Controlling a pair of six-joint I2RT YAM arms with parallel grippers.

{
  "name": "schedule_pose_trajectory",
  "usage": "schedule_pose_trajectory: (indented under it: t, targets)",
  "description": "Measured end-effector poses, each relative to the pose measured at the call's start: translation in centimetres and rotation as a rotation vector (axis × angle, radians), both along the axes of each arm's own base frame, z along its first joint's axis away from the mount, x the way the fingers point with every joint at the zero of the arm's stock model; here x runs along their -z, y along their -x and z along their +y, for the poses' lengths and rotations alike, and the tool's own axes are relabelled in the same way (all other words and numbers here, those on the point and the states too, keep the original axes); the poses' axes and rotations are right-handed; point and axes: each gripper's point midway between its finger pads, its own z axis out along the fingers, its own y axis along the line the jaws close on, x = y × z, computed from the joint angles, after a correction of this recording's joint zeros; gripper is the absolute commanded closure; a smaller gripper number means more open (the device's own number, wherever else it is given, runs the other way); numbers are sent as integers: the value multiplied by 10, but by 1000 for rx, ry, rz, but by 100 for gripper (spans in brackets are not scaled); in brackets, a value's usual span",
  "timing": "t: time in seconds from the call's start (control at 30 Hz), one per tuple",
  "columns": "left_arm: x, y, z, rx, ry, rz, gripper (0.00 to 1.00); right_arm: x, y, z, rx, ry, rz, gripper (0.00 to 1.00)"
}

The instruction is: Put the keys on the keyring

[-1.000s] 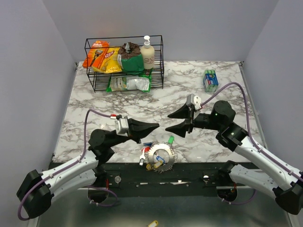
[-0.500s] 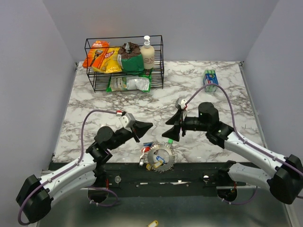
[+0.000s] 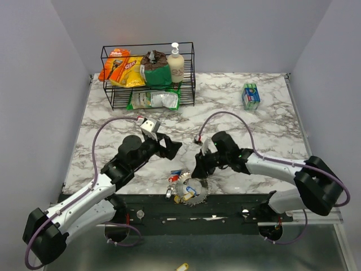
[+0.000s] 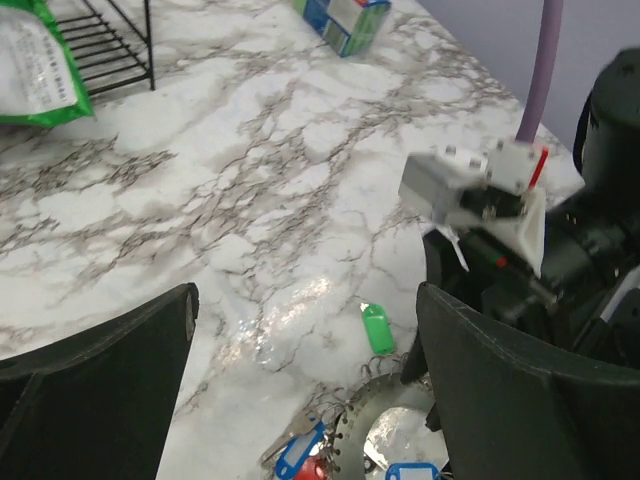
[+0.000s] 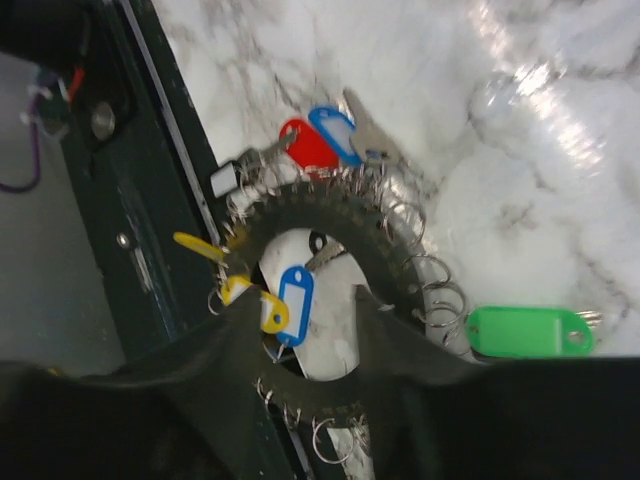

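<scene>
The keyring [image 5: 312, 203] is a palm-wide dark round band fringed with small silvery split rings, lying at the table's near edge [image 3: 189, 189]. Keys lie around it: red [image 5: 305, 148] and blue [image 5: 335, 130] tags beside it, a green tag [image 5: 525, 332] apart on the marble, a yellow key [image 5: 200, 247] at its rim, and a blue-tagged key [image 5: 295, 300] inside it. My right gripper [image 5: 305, 300] hangs right over the ring, open, its fingers either side of that blue tag. My left gripper [image 4: 305, 400] stands wide open above the keys [image 4: 300, 455], holding nothing.
A black wire rack [image 3: 148, 76] with snack bags and a bottle stands at the back left. A blue-green box [image 3: 250, 96] sits at the back right. The dark front rail [image 3: 225, 210] runs just in front of the ring. The right arm's wrist camera [image 4: 470, 190] is close to my left gripper.
The left gripper has gone from shut to wide open. The right gripper has swung down and left onto the ring, its fingers narrowing.
</scene>
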Motion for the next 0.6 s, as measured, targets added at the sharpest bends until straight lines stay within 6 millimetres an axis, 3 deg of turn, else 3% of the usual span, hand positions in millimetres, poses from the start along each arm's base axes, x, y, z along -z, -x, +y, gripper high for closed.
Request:
schedule_pose_trajectory:
  t: [0.1, 0.3, 0.43, 0.6]
  targets:
    - [0, -11, 15, -78, -17, 45, 1, 29, 20, 5, -35, 84, 94, 99]
    - [1, -28, 44, -197, -33, 112, 1, 60, 36, 17, -55, 188, 191, 99]
    - [9, -32, 56, -236, -48, 148, 1, 73, 24, 22, -9, 239, 199, 99]
    - [12, -31, 59, -243, -48, 168, 1, 73, 3, 28, 77, 277, 175, 100]
